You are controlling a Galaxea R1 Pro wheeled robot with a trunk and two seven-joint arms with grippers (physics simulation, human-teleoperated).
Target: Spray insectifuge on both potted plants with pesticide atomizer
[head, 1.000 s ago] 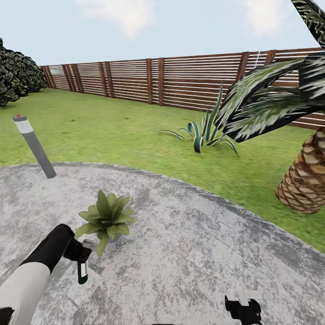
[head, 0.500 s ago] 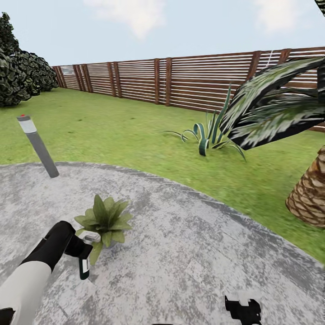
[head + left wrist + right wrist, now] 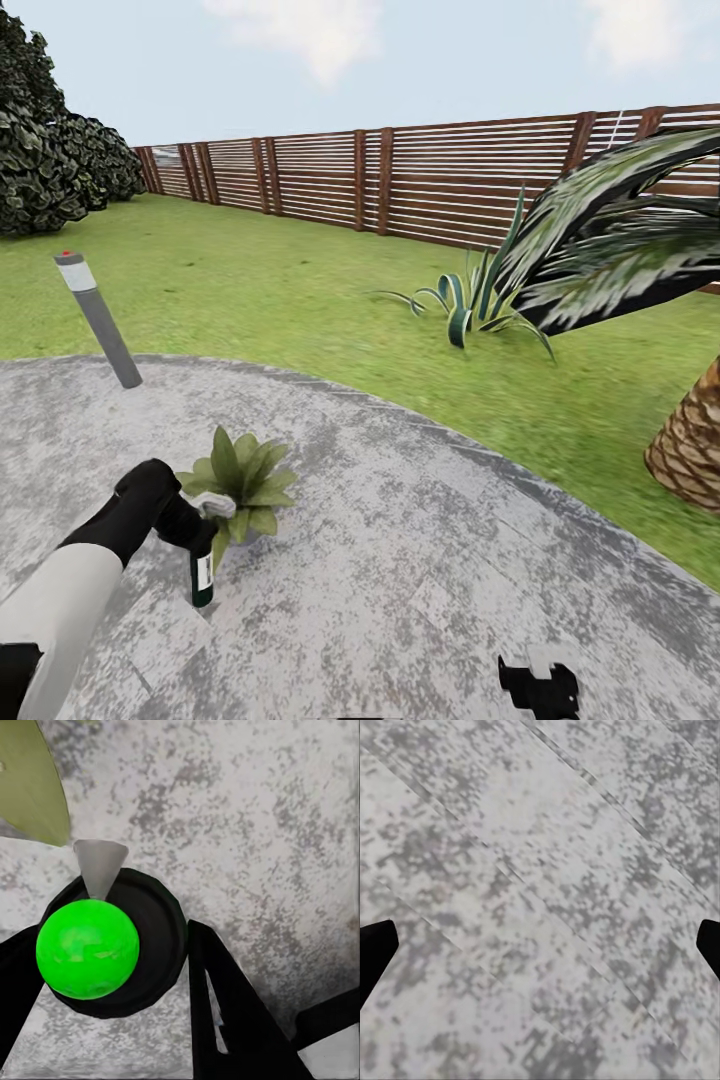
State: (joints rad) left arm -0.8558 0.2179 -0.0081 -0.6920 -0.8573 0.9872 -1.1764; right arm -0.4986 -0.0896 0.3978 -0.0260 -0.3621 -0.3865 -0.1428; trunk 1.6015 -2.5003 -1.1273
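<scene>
Holding the pesticide atomizer (image 3: 202, 570) beside the potted plant (image 3: 238, 480), your left gripper (image 3: 192, 535) stays clamped on the dark green bottle, which hangs upright with its pale nozzle (image 3: 216, 504) close to the rosette's leaves on the grey stone paving (image 3: 420, 590) of the garden. Compared with a second ago, the bottle has stayed upright and come closer to the plant, and your head camera has panned, so the bollard light (image 3: 98, 318), the striped agave (image 3: 478, 300), the slat fence (image 3: 400, 180) and the palm trunk (image 3: 690, 450) all sit further right in the head view. Your right gripper (image 3: 540, 688) shows at the lower edge, over bare paving.

Looking down from your left wrist, the atomizer's bright green cap (image 3: 87, 948) and grey nozzle cone (image 3: 100, 865) sit between the two black fingers (image 3: 232, 1012), closed on the bottle, with one green leaf (image 3: 31, 784) just beyond the nozzle tip.

From your right wrist, the two dark fingertips (image 3: 375, 949) stand wide apart, holding nothing, over speckled paving (image 3: 540, 885).
</scene>
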